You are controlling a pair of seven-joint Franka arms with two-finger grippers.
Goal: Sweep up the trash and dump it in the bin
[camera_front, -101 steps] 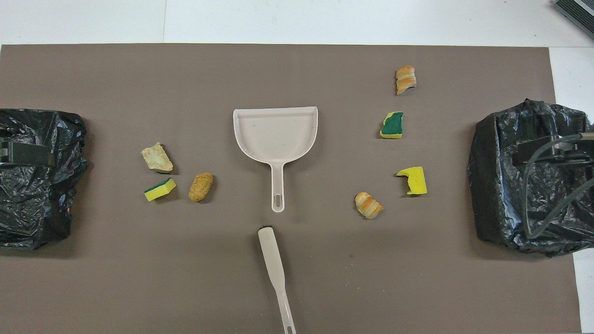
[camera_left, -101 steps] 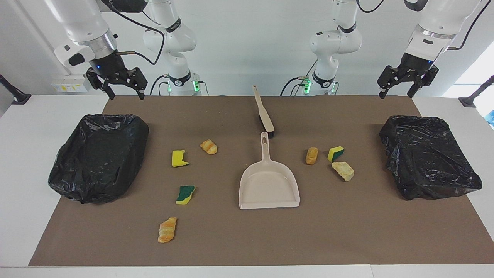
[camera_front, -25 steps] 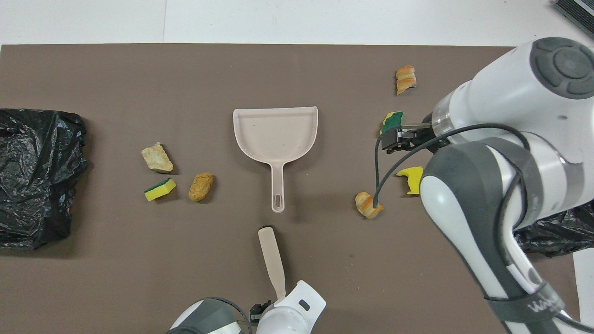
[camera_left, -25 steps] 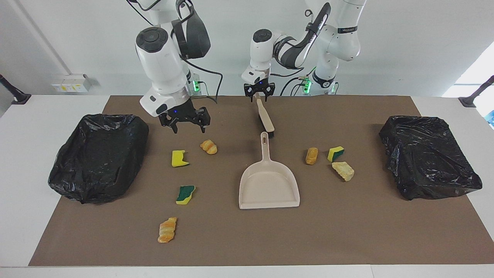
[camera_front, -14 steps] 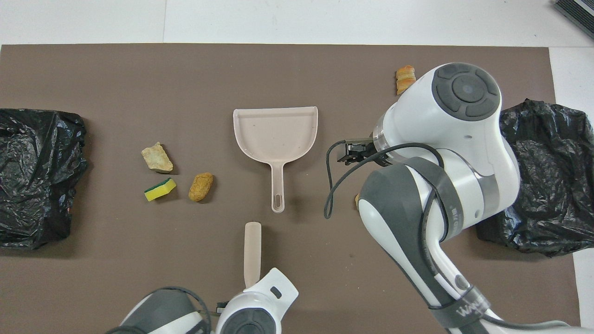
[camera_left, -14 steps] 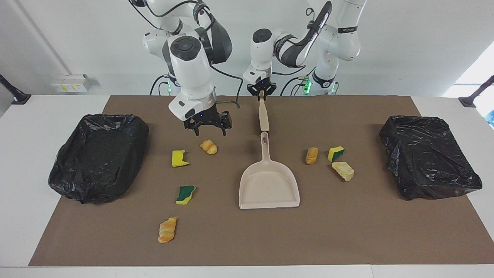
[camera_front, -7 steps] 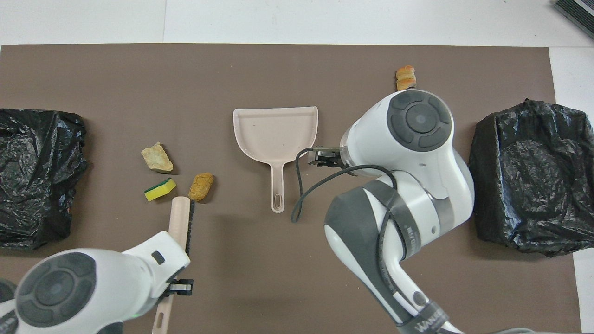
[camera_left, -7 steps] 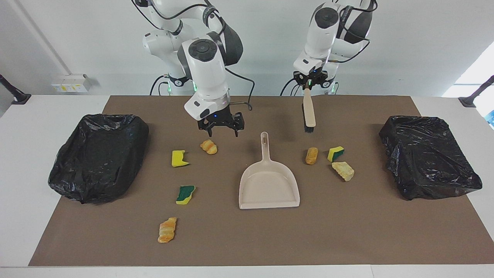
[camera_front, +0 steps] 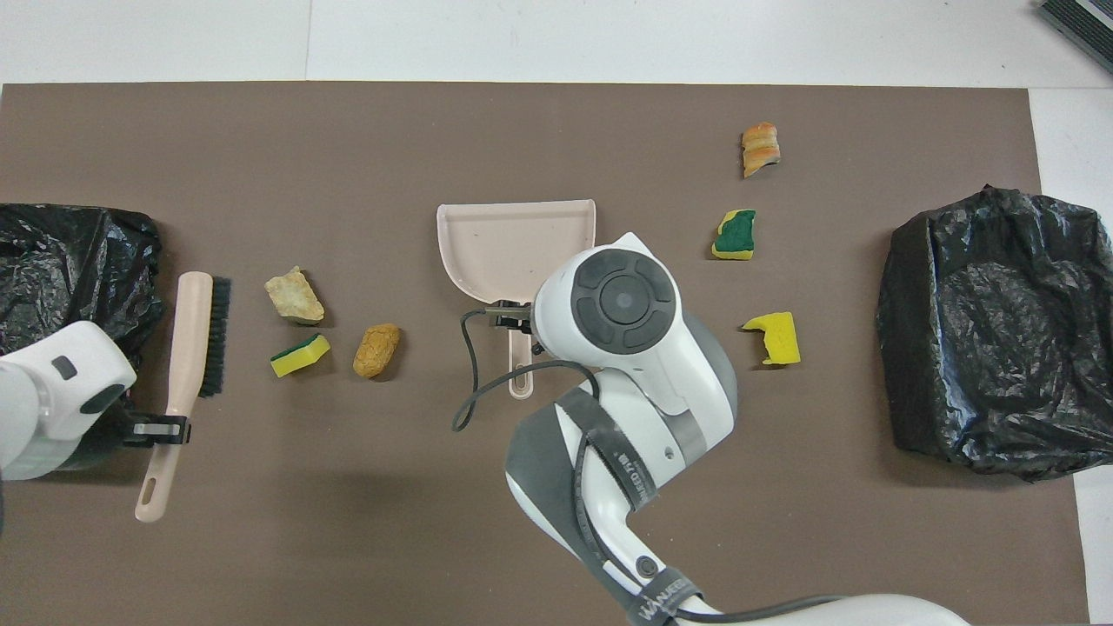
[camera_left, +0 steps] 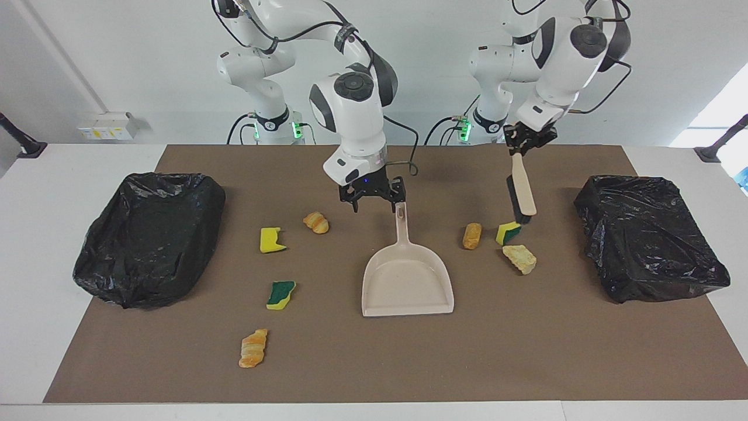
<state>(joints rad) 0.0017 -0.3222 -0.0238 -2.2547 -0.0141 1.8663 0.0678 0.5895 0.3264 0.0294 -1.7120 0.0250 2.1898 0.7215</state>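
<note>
Several trash pieces lie on the brown mat (camera_left: 526, 351): a bread roll (camera_left: 471, 235), a yellow-green sponge chunk (camera_left: 508, 232) and a pale bread chunk (camera_left: 519, 258) toward the left arm's end, and croissant pieces (camera_left: 316, 222) and sponge chunks (camera_left: 272, 240) toward the right arm's end. My left gripper (camera_left: 522, 145) is shut on the handle of the beige brush (camera_left: 522, 190). The brush hangs bristles down beside that sponge chunk (camera_front: 299, 355). My right gripper (camera_left: 374, 204) is open and hovers over the handle of the beige dustpan (camera_left: 407, 280). The right arm hides its fingers in the overhead view.
Two bins lined with black bags stand at the mat's ends, one bin (camera_left: 149, 237) at the right arm's end and the other bin (camera_left: 648, 237) at the left arm's end. A green sponge chunk (camera_left: 281, 294) and a croissant piece (camera_left: 253, 348) lie farthest from the robots.
The left gripper has carried the brush from the table's middle toward its own end, in the air near the sponge chunk. The right gripper has moved from over the bin at its own end to the dustpan's handle.
</note>
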